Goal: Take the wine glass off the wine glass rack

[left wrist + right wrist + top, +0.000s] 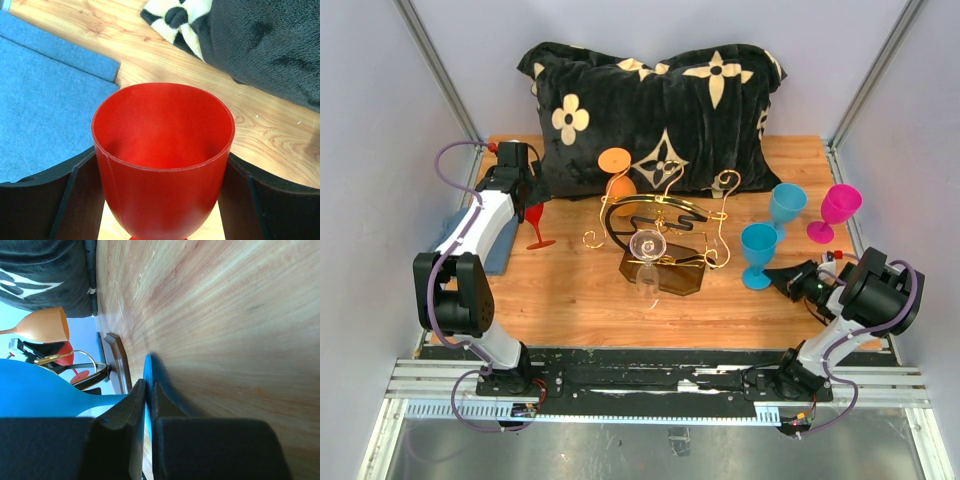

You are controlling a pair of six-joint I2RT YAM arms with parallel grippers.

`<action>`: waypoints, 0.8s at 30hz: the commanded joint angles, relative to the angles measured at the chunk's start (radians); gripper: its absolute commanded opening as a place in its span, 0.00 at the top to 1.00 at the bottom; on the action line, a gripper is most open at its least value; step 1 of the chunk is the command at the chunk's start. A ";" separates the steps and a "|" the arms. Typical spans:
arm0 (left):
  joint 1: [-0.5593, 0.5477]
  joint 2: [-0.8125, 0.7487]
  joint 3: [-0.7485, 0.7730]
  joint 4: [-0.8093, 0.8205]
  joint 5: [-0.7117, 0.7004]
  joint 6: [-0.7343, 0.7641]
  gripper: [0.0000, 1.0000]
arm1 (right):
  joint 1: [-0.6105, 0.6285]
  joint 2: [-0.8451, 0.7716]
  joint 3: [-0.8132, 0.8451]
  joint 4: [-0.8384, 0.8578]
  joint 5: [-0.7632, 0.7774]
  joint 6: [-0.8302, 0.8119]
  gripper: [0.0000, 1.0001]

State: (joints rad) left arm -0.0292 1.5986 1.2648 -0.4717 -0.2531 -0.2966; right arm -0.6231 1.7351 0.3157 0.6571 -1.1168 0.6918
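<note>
The wine glass rack [665, 225], gold scrolls and black rails on a dark brown base, stands mid-table. An orange glass [617, 172] hangs at its back left. A clear wine glass [648, 252] rests at its front. My left gripper [525, 200] is closed against both sides of a red glass [162, 155] held tilted above the table left of the rack. My right gripper [148, 385] is shut on the thin foot of a blue glass [758, 252] standing right of the rack. In the right wrist view the blue bowl [30, 390] and the rack's base [116, 360] show.
A black flowered pillow [650, 100] lies along the back. A second blue glass [786, 205] and a pink glass [838, 208] stand at the right. A folded blue cloth [45, 100] lies at the left edge under my left arm.
</note>
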 commanded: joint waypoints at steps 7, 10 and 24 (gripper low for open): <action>0.005 -0.029 -0.003 0.030 -0.005 0.008 0.43 | -0.010 -0.018 0.034 -0.240 0.149 -0.181 0.84; 0.005 -0.027 -0.003 0.031 -0.005 0.008 0.43 | -0.008 -0.061 0.051 -0.333 0.206 -0.227 0.78; 0.005 -0.013 -0.022 0.041 -0.017 0.008 0.43 | -0.010 -0.357 0.145 -0.779 0.603 -0.382 0.47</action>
State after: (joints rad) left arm -0.0292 1.5986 1.2572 -0.4625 -0.2531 -0.2962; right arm -0.6231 1.4261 0.4652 0.0666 -0.7986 0.4030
